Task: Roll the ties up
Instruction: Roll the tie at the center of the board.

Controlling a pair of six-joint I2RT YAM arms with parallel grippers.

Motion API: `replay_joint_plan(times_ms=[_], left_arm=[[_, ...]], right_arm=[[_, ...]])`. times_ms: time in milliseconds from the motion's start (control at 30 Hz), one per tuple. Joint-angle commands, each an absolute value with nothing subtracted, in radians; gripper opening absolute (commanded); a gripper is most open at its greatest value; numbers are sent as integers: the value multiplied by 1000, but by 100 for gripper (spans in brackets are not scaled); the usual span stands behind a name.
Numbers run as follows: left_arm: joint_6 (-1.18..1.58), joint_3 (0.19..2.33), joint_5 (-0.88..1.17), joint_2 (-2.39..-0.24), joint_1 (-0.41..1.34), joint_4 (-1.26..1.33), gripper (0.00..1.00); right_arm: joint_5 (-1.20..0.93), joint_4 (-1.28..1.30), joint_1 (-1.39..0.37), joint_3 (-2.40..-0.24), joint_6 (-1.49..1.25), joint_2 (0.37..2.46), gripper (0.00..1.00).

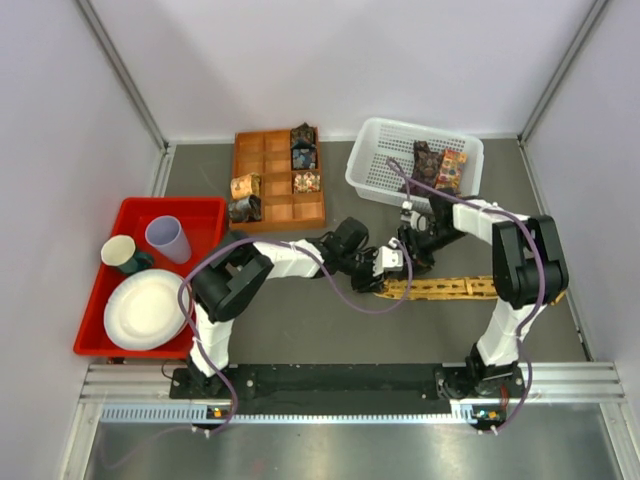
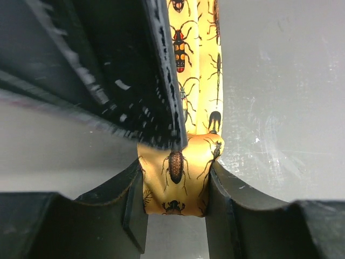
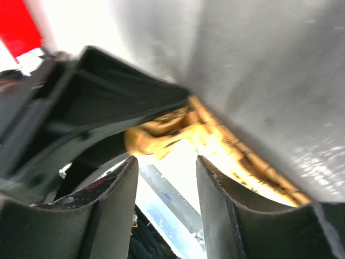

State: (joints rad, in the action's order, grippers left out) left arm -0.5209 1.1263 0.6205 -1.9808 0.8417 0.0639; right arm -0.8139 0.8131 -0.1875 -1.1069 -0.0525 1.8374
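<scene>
A golden-yellow tie (image 1: 470, 288) with dark beetle prints lies stretched along the table, running right from both grippers. My left gripper (image 1: 385, 270) is shut on its folded left end; the left wrist view shows the fold (image 2: 178, 167) pinched between both fingers (image 2: 175, 189). My right gripper (image 1: 412, 250) hovers just behind it, open and empty (image 3: 164, 183), with the blurred tie (image 3: 226, 145) beyond its tips. One of its fingers (image 2: 135, 81) hovers over the tie in the left wrist view.
The orange-brown compartment tray (image 1: 275, 170) at the back holds several rolled ties (image 1: 303, 147). The white mesh basket (image 1: 375, 135) at the back right holds more ties (image 1: 437, 165). A red bin (image 1: 200, 205) on the left holds a plate (image 1: 147, 308) and two cups (image 1: 167, 238).
</scene>
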Motion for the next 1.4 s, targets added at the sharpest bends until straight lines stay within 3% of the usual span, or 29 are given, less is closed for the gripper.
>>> replay_joint_plan(times_ms=[0,200,500,567,633,733,767,933,1033,1367], left_arm=[[-571,1141,433,-2052,854,-218,19],[-568,1172,400,-2065,870,-238,21],[-549,1207,365,-2092,888,-268,27],[-551,1209,364,-2095,891,-270,27],[-546,1209,360,-2098,891,-275,27],[-516,1210,385,-2094,890,-273,43],[-497,1184,400,-2086,882,-244,57],[-413,1085,621,-2040,836,55,75],[-367,1039,691,-2037,827,216,79],[-189,927,815,-2082,818,708,78]], right_arm=[[-931,836,-181,-1106,-12,1787,47],[-969,706,-181,-1081,-104,1859,45],[-986,738,-193,-1091,-58,1913,37],[-986,732,-192,-1091,-60,1911,23],[-965,732,-193,-1088,-54,1907,0],[-898,750,-193,-1080,-5,1902,0],[-875,738,-193,-1071,32,1895,0],[-763,729,-192,-1068,78,1914,0],[-698,719,-193,-1058,71,1921,0],[-522,675,-196,-1042,8,1899,0]])
